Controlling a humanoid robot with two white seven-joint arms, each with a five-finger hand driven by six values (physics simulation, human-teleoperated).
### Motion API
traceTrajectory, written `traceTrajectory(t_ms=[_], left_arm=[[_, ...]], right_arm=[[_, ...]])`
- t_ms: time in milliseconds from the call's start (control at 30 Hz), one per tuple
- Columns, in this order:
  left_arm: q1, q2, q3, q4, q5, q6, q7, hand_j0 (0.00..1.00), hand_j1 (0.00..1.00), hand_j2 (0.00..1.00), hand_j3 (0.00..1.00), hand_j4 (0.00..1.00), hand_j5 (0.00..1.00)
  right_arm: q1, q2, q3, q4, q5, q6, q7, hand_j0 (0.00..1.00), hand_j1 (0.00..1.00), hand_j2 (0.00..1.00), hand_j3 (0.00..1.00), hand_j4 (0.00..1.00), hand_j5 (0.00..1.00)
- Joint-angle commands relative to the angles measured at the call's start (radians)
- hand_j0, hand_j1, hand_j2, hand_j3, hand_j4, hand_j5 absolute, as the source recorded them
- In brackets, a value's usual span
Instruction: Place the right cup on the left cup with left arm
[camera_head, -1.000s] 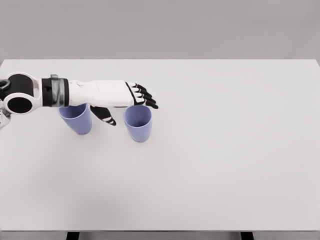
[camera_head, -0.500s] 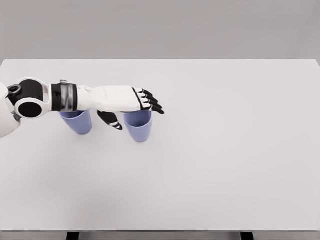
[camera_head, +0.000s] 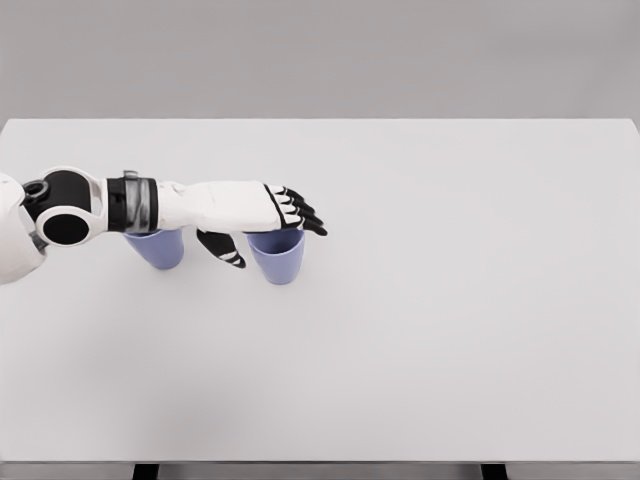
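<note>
We see a wide, flat, pale grey-white rectangular table (camera_head: 450, 330) filling most of the view, its far edge running straight across the upper part. Behind it stands a plain, unbroken grey wall (camera_head: 400, 55), evenly lit with soft shadows. At the bottom edge, two small dark shapes (camera_head: 146, 471) may be table supports.

I can read no text, label, brand, number or sign anywhere here: none on my left hand (camera_head: 262, 208), none on the two cups, none on the table
</note>
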Motion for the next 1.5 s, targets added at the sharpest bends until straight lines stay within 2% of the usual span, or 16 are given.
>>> traceTrajectory(t_ms=[0, 767, 867, 900, 933, 967, 1000, 1067, 1333, 1467], left_arm=[[0.0, -0.005, 0.002, 0.013, -0.001, 0.004, 0.002, 1.0, 1.0, 1.0, 1.0, 1.0, 1.0], [0.011, -0.032, 0.0, 0.031, -0.004, 0.038, 0.002, 1.0, 1.0, 1.0, 1.0, 1.0, 1.0], [0.011, -0.031, 0.0, 0.031, -0.003, 0.037, 0.002, 0.91, 0.91, 0.91, 0.91, 0.91, 0.91], [0.011, -0.031, 0.002, 0.031, -0.001, 0.036, 0.003, 0.82, 0.82, 0.82, 0.82, 0.82, 0.82], [0.011, -0.031, 0.002, 0.031, -0.001, 0.036, 0.003, 0.78, 0.78, 0.78, 0.78, 0.78, 0.78], [0.012, -0.029, 0.002, 0.03, -0.001, 0.031, 0.005, 0.67, 0.67, 0.67, 0.67, 0.67, 0.67], [0.012, -0.029, 0.002, 0.03, -0.001, 0.031, 0.005, 0.59, 0.59, 0.59, 0.59, 0.59, 0.59], [0.014, -0.028, 0.003, 0.028, -0.001, 0.033, 0.005, 0.57, 0.57, 0.57, 0.57, 0.57, 0.57], [0.028, -0.019, 0.006, 0.023, 0.005, 0.031, 0.005, 0.57, 0.57, 0.57, 0.57, 0.57, 0.57], [0.026, -0.006, 0.037, 0.004, 0.02, 0.005, 0.003, 0.51, 0.51, 0.51, 0.51, 0.51, 0.51]], right_arm=[[-0.002, 0.0, 0.0, 0.0, 0.002, -0.001, 0.0, 1.0, 1.0, 1.0, 1.0, 1.0, 1.0], [0.0, 0.0, 0.0, 0.0, 0.002, -0.001, 0.0, 1.0, 1.0, 1.0, 1.0, 1.0, 1.0], [-0.002, 0.0, 0.0, 0.0, 0.002, -0.001, 0.0, 1.0, 1.0, 1.0, 1.0, 1.0, 1.0], [0.0, 0.0, 0.0, 0.0, 0.002, -0.001, 0.0, 1.0, 1.0, 1.0, 1.0, 1.0, 1.0], [0.0, 0.0, 0.0, 0.0, 0.002, -0.001, 0.0, 1.0, 1.0, 1.0, 1.0, 1.0, 1.0], [0.0, 0.0, 0.0, 0.0, 0.002, -0.001, 0.0, 1.0, 1.0, 1.0, 1.0, 1.0, 1.0], [0.0, 0.0, 0.0, 0.0, 0.002, -0.001, 0.0, 1.0, 1.0, 1.0, 1.0, 1.0, 1.0], [0.0, 0.0, 0.0, 0.0, 0.002, -0.001, 0.0, 1.0, 1.0, 1.0, 1.0, 1.0, 1.0], [0.0, 0.0, 0.0, 0.0, 0.002, -0.001, 0.0, 1.0, 1.0, 1.0, 1.0, 1.0, 1.0], [0.0, 0.0, 0.0, 0.0, 0.002, -0.001, 0.0, 1.0, 1.0, 1.0, 1.0, 1.0, 1.0]])
